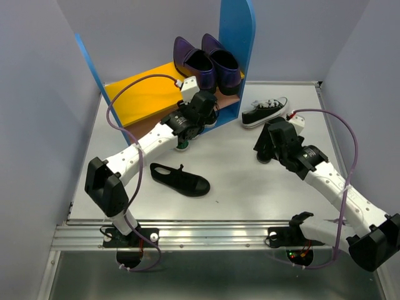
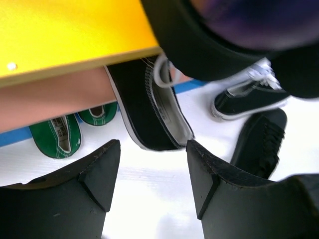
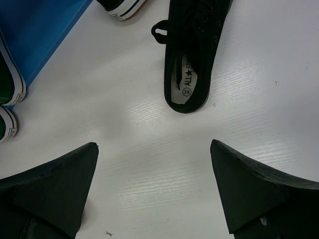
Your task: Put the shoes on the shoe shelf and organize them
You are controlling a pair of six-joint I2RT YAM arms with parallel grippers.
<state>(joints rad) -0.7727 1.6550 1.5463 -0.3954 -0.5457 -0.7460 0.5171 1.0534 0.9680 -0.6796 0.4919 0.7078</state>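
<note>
The shoe shelf [image 1: 147, 94] has blue side panels [image 1: 236, 44] and a yellow top board [image 2: 65, 35]. Two purple loafers [image 1: 206, 62] stand on the top board's right end. My left gripper [image 2: 152, 164] is open and empty, in front of the shelf's right end [image 1: 208, 119]. A black white-soled sneaker [image 2: 149, 107] lies just ahead of it under the top board. Two green sneakers [image 2: 55, 137] lie further left. My right gripper [image 3: 154, 169] is open and empty above the table [image 1: 267, 147]. An all-black shoe [image 3: 192, 55] lies just ahead of it.
A black sneaker with a white sole [image 1: 265, 112] lies right of the shelf and also shows in the left wrist view [image 2: 249, 97]. Another black low shoe [image 1: 180, 179] lies on the white table near the front. Grey walls close in the sides and back.
</note>
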